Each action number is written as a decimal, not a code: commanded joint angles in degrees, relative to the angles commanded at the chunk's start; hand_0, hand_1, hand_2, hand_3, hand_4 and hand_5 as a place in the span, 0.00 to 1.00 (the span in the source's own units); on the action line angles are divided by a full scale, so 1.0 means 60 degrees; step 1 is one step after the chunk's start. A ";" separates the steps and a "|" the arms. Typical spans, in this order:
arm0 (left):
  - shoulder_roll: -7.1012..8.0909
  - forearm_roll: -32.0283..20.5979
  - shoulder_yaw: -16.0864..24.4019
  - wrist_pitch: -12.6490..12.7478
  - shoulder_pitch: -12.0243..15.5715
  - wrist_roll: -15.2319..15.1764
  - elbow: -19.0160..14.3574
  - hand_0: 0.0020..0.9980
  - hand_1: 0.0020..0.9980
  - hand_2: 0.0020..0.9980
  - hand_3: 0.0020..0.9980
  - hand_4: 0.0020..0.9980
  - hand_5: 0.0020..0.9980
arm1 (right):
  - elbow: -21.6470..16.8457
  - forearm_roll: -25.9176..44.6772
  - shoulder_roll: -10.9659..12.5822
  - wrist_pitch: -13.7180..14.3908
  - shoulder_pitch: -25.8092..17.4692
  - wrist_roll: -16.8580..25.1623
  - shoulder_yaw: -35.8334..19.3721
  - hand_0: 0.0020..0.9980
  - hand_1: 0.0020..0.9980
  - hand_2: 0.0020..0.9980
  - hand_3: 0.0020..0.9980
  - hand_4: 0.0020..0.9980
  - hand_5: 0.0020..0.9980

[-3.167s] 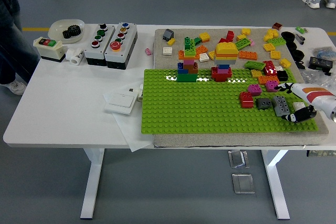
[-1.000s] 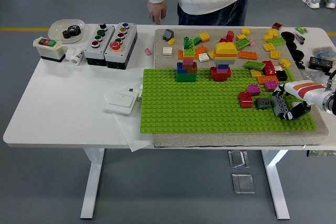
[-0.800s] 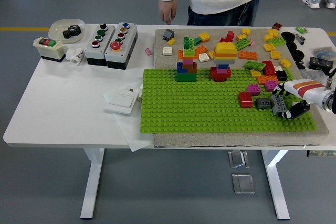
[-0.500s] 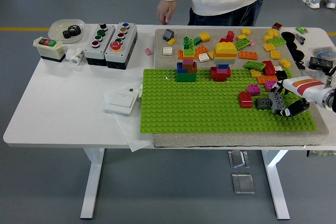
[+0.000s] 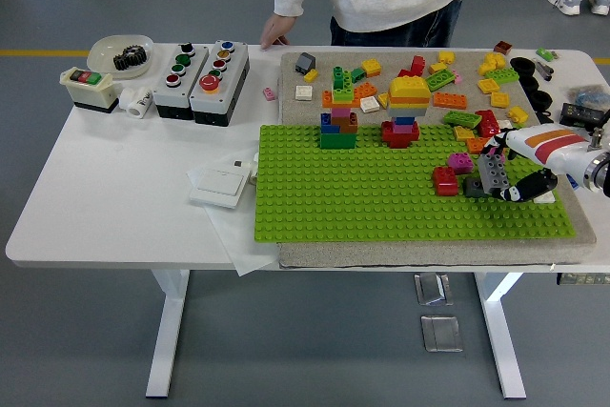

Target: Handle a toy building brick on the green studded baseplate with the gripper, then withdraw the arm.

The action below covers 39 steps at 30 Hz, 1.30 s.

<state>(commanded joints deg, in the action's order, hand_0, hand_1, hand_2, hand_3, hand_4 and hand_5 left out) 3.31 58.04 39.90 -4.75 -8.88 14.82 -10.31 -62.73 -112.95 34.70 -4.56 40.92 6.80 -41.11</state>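
The green studded baseplate (image 5: 381, 188) lies on a grey mat. My right hand (image 5: 515, 183) comes in from the right edge, its black fingers closed on a long grey brick (image 5: 494, 174) at the plate's right side. A dark grey brick (image 5: 474, 188), a red brick (image 5: 445, 180) and a magenta brick (image 5: 461, 163) stand just left of it. Two small brick stacks (image 5: 339, 121) (image 5: 404, 113) stand along the plate's far edge. The left arm is out of view.
Loose bricks (image 5: 457, 78) cover the mat behind the plate. Button boxes (image 5: 202, 71), a white bowl (image 5: 120, 52) and a white switch (image 5: 221, 182) sit on the left. A person stands at the far side, one hand (image 5: 276, 30) resting on the table edge.
My right hand has moved up and slightly left with the grey brick. The person came to the far side and lowered a hand to the table edge.
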 joint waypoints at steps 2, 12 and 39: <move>-0.0002 0.0006 0.0000 -0.0003 0.0011 0.0003 0.0000 0.80 0.72 0.63 0.56 0.58 0.61 | -0.0326 -0.0026 0.0030 0.0009 -0.0023 -0.0076 -0.0018 0.60 0.62 0.62 0.54 0.74 0.35; 0.0018 -0.0009 -0.0060 -0.0024 0.0048 0.0013 0.0000 0.80 0.72 0.63 0.56 0.58 0.60 | -0.1896 -0.0134 -0.0041 -0.0671 -0.0027 -0.1093 0.0400 0.61 0.63 0.62 0.55 0.74 0.35; 0.0028 0.0012 -0.0017 -0.0014 -0.0008 0.0041 0.0000 0.80 0.72 0.63 0.56 0.58 0.60 | -0.3067 -0.1048 -0.0709 -0.0584 -0.0314 -0.2841 0.1517 0.66 0.67 0.68 0.59 0.81 0.42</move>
<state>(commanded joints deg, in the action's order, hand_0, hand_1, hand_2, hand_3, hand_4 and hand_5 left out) 3.48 58.11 39.80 -4.83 -8.93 15.06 -10.31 -81.13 -119.24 30.44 -8.06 39.04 -10.25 -32.01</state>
